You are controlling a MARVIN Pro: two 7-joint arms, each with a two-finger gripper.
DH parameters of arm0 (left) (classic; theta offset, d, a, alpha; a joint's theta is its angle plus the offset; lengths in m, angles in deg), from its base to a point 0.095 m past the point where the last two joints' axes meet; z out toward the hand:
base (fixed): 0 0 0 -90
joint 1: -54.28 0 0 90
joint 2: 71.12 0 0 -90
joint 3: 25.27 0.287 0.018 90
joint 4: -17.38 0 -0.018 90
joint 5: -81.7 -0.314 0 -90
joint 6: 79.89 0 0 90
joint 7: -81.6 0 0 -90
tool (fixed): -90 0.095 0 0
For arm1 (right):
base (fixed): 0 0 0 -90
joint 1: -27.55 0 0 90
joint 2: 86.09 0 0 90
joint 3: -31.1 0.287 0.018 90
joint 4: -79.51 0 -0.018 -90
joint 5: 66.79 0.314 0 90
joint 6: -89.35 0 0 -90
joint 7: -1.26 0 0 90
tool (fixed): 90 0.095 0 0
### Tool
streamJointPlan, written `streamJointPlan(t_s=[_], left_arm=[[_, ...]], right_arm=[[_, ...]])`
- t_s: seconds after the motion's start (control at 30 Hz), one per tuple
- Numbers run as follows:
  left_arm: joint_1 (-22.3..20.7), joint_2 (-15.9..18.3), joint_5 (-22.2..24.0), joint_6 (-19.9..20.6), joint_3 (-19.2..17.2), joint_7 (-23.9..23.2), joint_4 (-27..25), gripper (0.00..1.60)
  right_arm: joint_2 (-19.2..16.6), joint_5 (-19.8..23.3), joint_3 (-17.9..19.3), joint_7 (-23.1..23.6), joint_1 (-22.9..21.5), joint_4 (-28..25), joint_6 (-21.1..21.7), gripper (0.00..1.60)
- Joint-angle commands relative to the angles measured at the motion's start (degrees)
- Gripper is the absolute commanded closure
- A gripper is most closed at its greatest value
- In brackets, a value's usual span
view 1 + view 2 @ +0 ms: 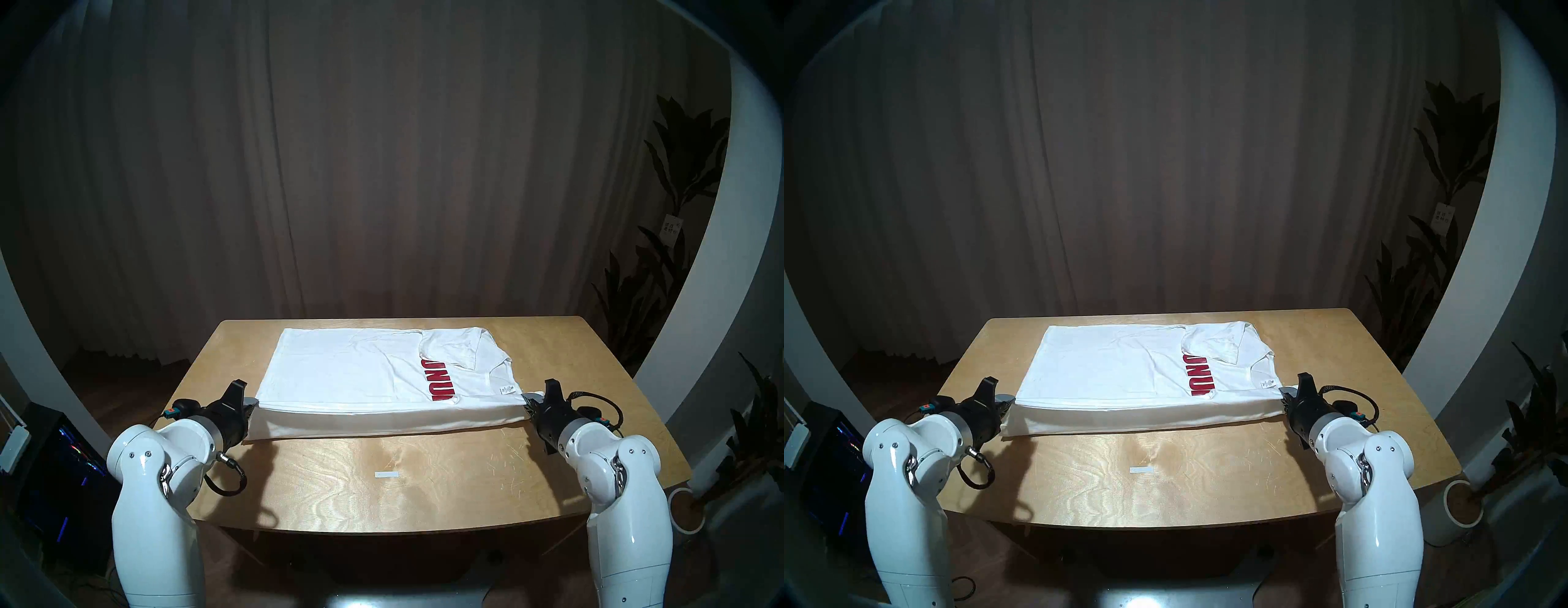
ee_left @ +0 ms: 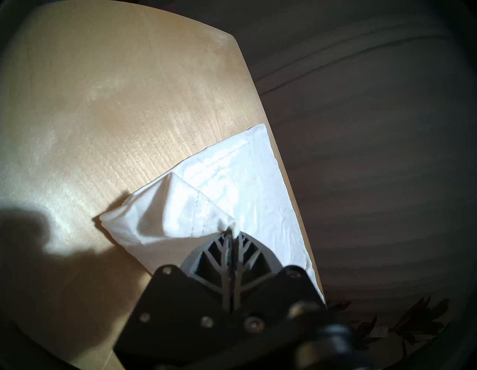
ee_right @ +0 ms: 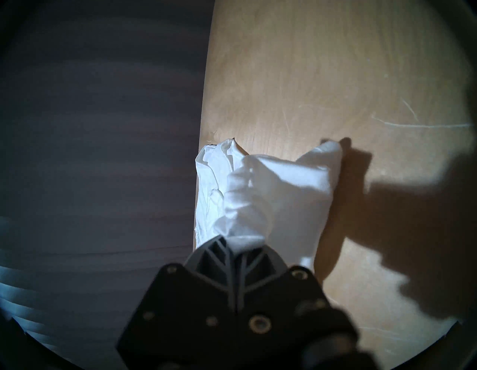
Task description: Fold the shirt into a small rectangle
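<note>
Head views: the white cotton T-shirt with red block letters lies on the pale wooden table, a small white strip nearby, dark potted plant right. Left wrist view alone shows the left gripper pinching a hem corner; right wrist view, the right gripper clamping bunched cloth.

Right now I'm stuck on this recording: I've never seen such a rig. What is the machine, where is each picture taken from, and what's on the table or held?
The machine is a robot with two white arms, each ending in a two-fingered gripper. The two wide pictures come from cameras on its head, looking down at a wooden table. The two close-ups come from a camera on each wrist, looking along its own fingers. On the table lies a white shirt with red letters, partly folded, collar toward the robot's right. The left gripper and the right gripper are each shut on a near corner, lifting that edge off the table. A small white strip lies nearer the robot.
</note>
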Motion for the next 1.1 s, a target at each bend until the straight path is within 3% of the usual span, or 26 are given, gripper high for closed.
streamJointPlan(t_s=[0.0,0.53,1.07], left_arm=[[-6.4,2.8,-1.5,-0.7,1.2,0.5,1.6,1.6],[-15.3,6.3,-4.2,-3.1,7.6,0.7,8.5,1.6],[-23.6,8.4,-6.4,-5.6,10.5,0.3,16.3,1.6]], right_arm=[[-2.6,-1.1,-1.8,1.8,-6.4,1.1,-2.0,1.6],[-4.3,-4.4,-5.6,2.5,-15.6,9.5,-4.4,1.6],[-4.6,-6.6,-7.8,2.3,-24.2,18.5,-6.5,1.6]])
